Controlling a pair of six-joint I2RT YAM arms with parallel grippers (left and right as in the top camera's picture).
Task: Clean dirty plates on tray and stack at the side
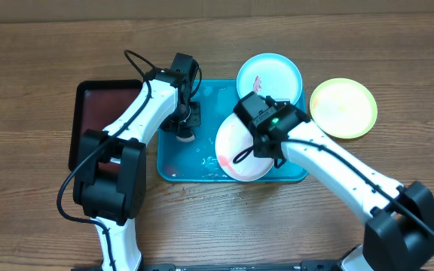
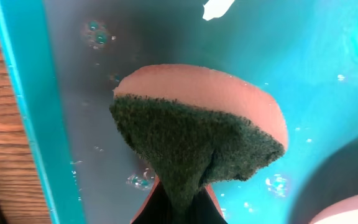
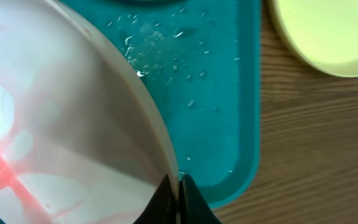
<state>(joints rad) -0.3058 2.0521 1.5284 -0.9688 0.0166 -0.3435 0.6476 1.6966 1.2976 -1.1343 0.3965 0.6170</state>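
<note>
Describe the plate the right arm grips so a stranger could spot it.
Find the turquoise tray mid-table. On its right half is the white plate, rim pinched by the right gripper. Unlike the cyan plate and yellow-green plate, it alone is white.

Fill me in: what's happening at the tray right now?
The left jaws are shut on a pink-and-green sponge over the wet left part of the turquoise tray. The right jaws pinch the rim of the red-smeared white plate over the tray; the sponge is not touching it. The cyan plate, also smeared red, lies at the tray's far edge. The yellow-green plate lies on the table beside the tray and looks clean.
</note>
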